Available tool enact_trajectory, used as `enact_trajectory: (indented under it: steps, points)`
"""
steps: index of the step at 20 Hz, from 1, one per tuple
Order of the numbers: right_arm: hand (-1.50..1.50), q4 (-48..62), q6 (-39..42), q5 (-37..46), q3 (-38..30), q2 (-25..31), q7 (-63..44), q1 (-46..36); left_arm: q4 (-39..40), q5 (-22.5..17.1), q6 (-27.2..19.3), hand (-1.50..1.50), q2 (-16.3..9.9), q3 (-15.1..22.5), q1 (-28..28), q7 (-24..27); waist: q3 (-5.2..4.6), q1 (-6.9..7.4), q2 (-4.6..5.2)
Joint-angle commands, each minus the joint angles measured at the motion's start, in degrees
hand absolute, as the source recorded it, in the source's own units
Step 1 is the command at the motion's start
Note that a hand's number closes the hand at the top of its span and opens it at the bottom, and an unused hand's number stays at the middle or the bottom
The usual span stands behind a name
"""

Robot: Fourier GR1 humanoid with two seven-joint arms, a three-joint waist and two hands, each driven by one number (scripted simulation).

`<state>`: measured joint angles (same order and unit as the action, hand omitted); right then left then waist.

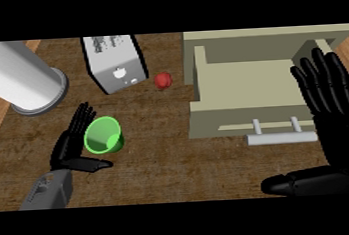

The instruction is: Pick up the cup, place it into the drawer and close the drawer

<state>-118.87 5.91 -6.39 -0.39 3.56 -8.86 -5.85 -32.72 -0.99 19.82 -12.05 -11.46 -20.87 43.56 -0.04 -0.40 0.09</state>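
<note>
Where cup sits, left hand open.

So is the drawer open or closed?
Open. The drawer is pulled out, its bare inside showing, and its handle sticks out toward the robot.

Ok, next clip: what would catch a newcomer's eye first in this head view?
Probably the bright green cup, standing on the brown counter at lower left with the left hand open around it, fingers straight. Next, the open beige drawer at upper right, its handle toward the robot, with the large right hand open over its right side. A small red object lies between the drawer and a white box.
</note>
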Motion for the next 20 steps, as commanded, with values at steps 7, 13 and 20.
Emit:
enact_trajectory:
  steps: [7,13,20]
  points:
    - [-1.50,3.8,0.2,0.0,-0.8,0.1,1.3,-2.6,10.0,2.0,1.2,-1.50,0.7,0.8,-5.5,6.2,-0.01,-0.01,0.08]
    - [-1.50,-2.0,0.4,-2.7,-2.4,1.7,-4.0,-1.3,13.4,2.0,0.5,-1.50,2.6,0.8,-5.2,10.5,-0.03,-0.32,0.09]
    - [-1.50,-5.7,-0.9,-4.1,-2.7,1.9,-8.0,-2.4,19.1,0.1,4.5,-1.50,-0.2,-1.7,-10.1,9.8,-0.10,-0.92,0.29]
